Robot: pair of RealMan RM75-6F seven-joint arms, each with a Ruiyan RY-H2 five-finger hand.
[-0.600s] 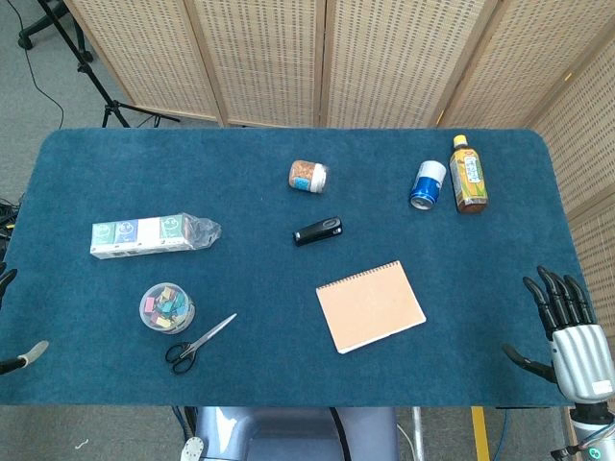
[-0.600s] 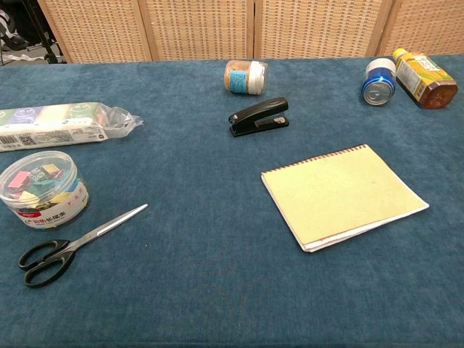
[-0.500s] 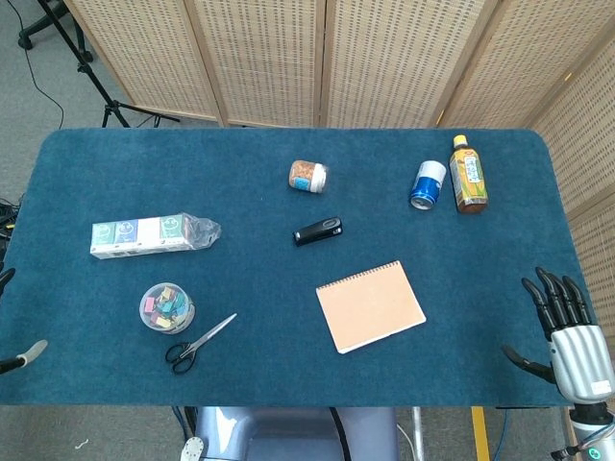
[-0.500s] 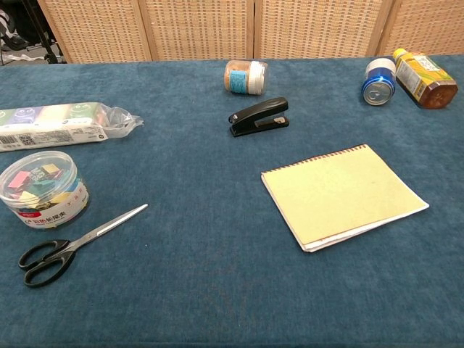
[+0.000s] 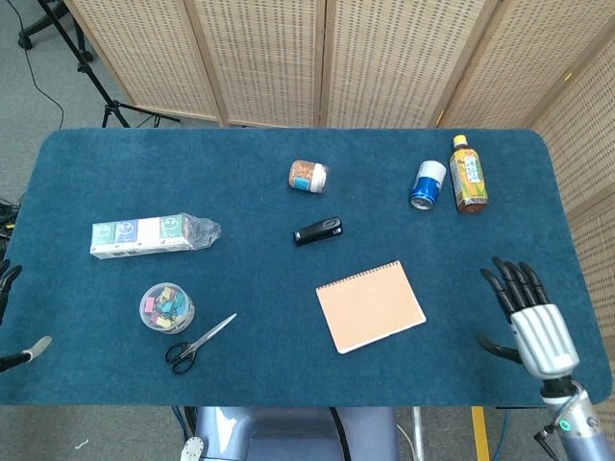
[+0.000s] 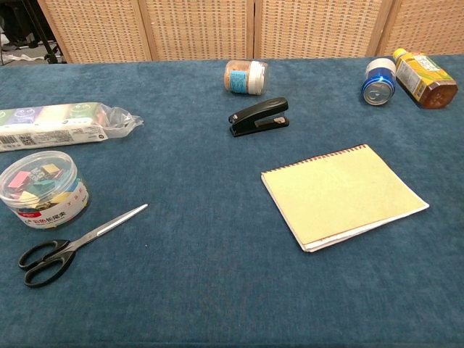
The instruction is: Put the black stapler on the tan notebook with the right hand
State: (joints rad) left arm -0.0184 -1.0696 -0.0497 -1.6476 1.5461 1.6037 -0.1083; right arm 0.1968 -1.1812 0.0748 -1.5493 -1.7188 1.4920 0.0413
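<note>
Right hand (image 5: 527, 317) hangs over the near-right part of the table (image 5: 115, 173), fingers spread apart, holding nothing. It's well apart from the black stapler (image 5: 318, 231), which lies on the cloth mid-table, just beyond the tan notebook (image 5: 371, 305) and a bit to its left; the two aren't touching. Left hand (image 5: 8, 331) barely shows at the left edge, only dark fingertips and a pale tip, so can't tell if it's spread or curled.

Step in hand, as I read it: the reach, w/ no grasp yet. To do it well the hand has to cross over the notebook w/o dragging on it, since a loose pad on cloth prob slides easily. The stapler lies at a slight angle, so the wrist wants turning to line up across its narrow sides, thumb on one flank and fingers on the other, gripping near the middle so it doesn't tip. Come down from above. The small jar (image 5: 307, 176) just beyond it is near enough to knock if the fingers overshoot. Then lift clear, short carry back, set it flat on the cover away from the spiral edge.

Writing: little readable. The blue can (image 5: 428, 184) and bottle (image 5: 468, 176) at far right have labels too small to make out. The wrapped pack (image 6: 58, 125) on the left has print and a barcode strip, illegible. The tub of clips (image 6: 42, 188) has red lettering on its band, can't read it. Scissors (image 6: 71, 244) are unmarked.
</note>
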